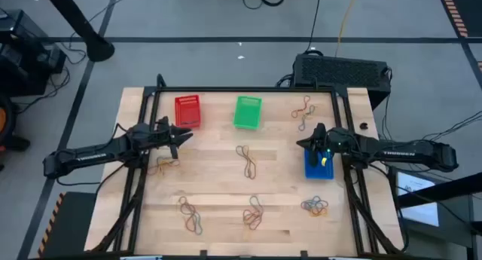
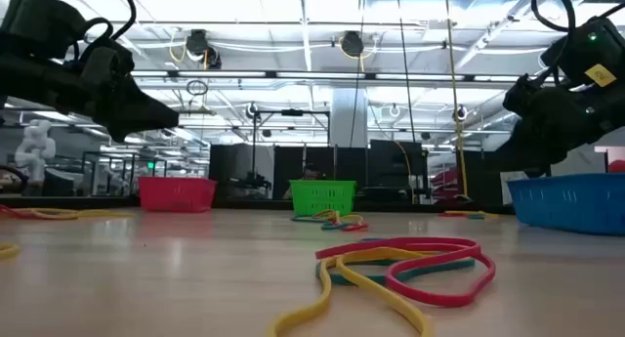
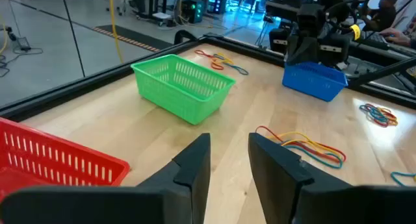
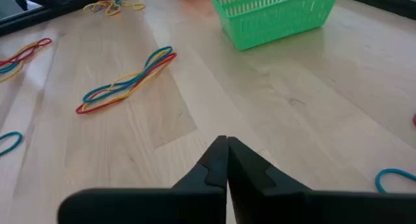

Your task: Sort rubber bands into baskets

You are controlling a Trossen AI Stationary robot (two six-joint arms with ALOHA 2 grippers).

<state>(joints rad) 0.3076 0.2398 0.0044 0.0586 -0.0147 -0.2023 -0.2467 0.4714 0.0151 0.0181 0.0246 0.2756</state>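
Note:
Three baskets stand on the wooden table: red (image 1: 187, 111) at the far left, green (image 1: 248, 111) at the far middle, blue (image 1: 318, 166) at the right. Rubber bands lie in small mixed clumps, among them one in the middle (image 1: 246, 160), one at the far right (image 1: 303, 109) and one near my left arm (image 1: 164, 166). My left gripper (image 3: 229, 164) is open and empty, raised just near of the red basket (image 3: 58, 160). My right gripper (image 4: 227, 156) is shut, with nothing showing between its fingers, raised by the blue basket's far end.
More clumps of bands lie along the near side (image 1: 190, 213), (image 1: 254, 212), (image 1: 315, 207). A blue band (image 4: 393, 179) of the far right clump lies on the wood near my right gripper. A black frame (image 1: 248, 89) borders the table, and a black box (image 1: 340, 70) stands beyond the far edge.

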